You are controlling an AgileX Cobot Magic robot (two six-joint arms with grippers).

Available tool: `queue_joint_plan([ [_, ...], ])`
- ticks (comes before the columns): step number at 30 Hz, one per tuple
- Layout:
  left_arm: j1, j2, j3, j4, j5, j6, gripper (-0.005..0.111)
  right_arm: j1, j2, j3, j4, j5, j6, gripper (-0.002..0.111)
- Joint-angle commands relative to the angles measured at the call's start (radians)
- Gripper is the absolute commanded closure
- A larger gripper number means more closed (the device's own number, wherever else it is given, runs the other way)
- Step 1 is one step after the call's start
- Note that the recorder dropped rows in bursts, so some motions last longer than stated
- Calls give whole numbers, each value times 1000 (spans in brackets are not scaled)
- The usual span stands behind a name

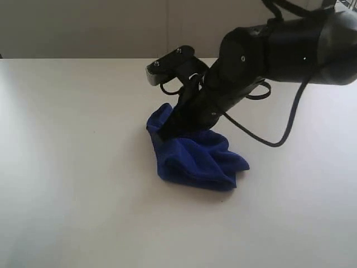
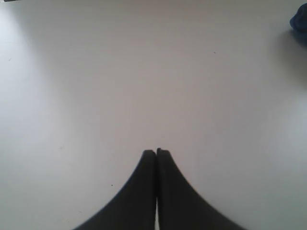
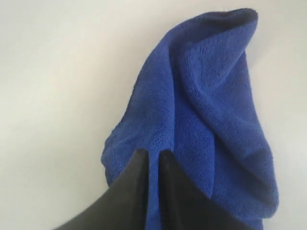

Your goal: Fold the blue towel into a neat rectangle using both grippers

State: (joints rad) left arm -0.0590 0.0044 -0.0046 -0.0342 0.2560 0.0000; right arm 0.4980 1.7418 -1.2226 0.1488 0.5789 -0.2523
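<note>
The blue towel (image 1: 195,153) lies crumpled in a heap on the white table, near the middle of the exterior view. My right gripper (image 1: 165,133) reaches down from the upper right over the towel's left part. In the right wrist view its black fingers (image 3: 139,165) hover above the blue towel (image 3: 206,110), so my right gripper (image 3: 153,154) is nearly shut but holds no cloth. My left gripper (image 2: 156,152) is shut on nothing above bare table; a sliver of the blue towel (image 2: 300,20) shows at the edge of the left wrist view. The left arm is out of the exterior view.
The white table (image 1: 67,167) spreads wide around the towel on all sides. The right arm's black cable (image 1: 284,131) loops down beside the towel. A pale wall (image 1: 83,28) runs behind the table's far edge.
</note>
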Motion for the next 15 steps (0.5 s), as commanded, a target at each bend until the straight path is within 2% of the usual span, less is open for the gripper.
queue_joint_plan([
  [1, -1, -4, 5, -2, -1, 0, 107, -36, -29, -2, -13, 27, 42, 104],
  [7, -1, -4, 5, -2, -1, 0, 107, -45, -13, -2, 0, 27, 41, 101],
  [15, -1, -4, 5, -2, -1, 0, 107, 50, 2, -2, 35, -37, -77, 77],
])
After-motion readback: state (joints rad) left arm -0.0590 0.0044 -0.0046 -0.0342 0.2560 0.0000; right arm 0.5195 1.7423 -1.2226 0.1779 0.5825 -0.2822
